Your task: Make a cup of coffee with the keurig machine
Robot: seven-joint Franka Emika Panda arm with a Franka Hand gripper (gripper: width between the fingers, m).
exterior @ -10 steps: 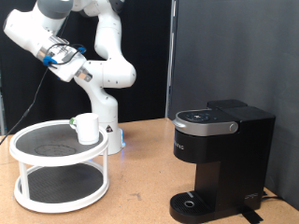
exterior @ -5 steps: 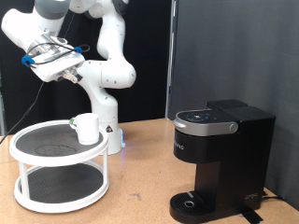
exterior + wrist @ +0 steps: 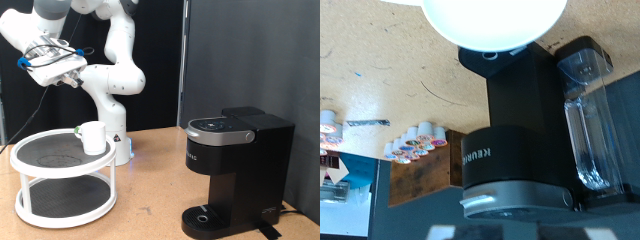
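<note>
The white cup [image 3: 93,137] stands upright on the top tier of a white two-tier round stand [image 3: 30,160] at the exterior view's left. The black keurig machine [image 3: 235,170] stands at the exterior view's right with its lid down and nothing on its round drip base [image 3: 205,215]. My gripper [image 3: 48,62] hangs high above the stand, at the exterior view's upper left, well apart from the cup and far from the machine. It holds nothing that I can see. The wrist view shows the machine [image 3: 510,120] and its logo, and my fingertips at the bottom edge.
The arm's white base [image 3: 118,140] stands just behind the stand. A small greenish thing [image 3: 79,130] sits next to the cup. The wrist view shows a wooden rack of several pods [image 3: 415,145], the machine's clear water tank [image 3: 590,120], and a white round shape [image 3: 490,20].
The hand has shifted a little towards the exterior view's left. Cup, stand and machine have not moved.
</note>
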